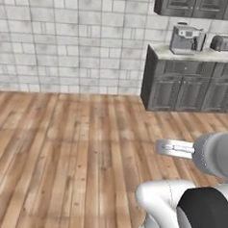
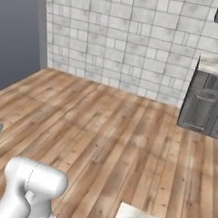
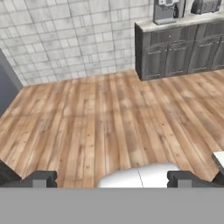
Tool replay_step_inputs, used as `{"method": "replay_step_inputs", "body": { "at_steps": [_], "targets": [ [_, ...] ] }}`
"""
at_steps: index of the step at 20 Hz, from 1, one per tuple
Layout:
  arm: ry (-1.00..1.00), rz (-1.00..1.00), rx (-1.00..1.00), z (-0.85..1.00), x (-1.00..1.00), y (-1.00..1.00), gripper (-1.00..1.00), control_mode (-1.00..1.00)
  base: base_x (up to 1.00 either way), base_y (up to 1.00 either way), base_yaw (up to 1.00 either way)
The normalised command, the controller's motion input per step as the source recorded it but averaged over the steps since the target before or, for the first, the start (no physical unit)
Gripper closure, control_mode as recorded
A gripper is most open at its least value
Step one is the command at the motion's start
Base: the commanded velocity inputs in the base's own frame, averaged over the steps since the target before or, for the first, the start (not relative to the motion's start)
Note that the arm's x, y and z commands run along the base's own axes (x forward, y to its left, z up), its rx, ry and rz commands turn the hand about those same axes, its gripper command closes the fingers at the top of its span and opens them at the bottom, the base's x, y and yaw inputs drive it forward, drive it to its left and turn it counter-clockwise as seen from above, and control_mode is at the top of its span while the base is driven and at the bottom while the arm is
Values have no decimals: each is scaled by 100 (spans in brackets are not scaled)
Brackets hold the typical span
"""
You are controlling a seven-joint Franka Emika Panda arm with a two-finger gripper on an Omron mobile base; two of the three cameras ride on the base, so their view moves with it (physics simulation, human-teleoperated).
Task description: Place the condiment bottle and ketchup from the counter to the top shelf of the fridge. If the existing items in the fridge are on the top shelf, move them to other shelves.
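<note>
While gripper (image 3: 109,179) gapes, one coffee machine (image 1: 186,39), one toaster (image 1: 225,43)

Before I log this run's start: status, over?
Gripper open, holding nothing. Facing wood floor; coffee machine on short counter ahead. Path clear.

Ahead of me a coffee machine (image 1: 186,39) stands on the short slab (image 1: 197,54) near its left end, a toaster (image 1: 225,43) just right of it. Dark base cabinets (image 1: 190,90) sit below, against the tiled wall (image 1: 73,36), plank floor (image 1: 74,152) before them.
</note>
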Motion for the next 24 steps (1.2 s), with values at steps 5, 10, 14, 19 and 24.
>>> {"method": "replay_step_inputs", "body": {
  "at_steps": [5, 10, 14, 19, 24],
  "targets": [
    [0, 0, 0, 0, 0, 0, -100, 100, 100, -27, -2],
    [0, 0, 0, 0, 0, 0, -100, 100, 100, -30, -9],
    [0, 0, 0, 0, 0, 0, -100, 100, 100, -19, -34],
    [0, 0, 0, 0, 0, 0, -100, 100, 54, -2, -64],
    [0, 0, 0, 0, 0, 0, -100, 100, 32, 0, -73]
  ]
}}
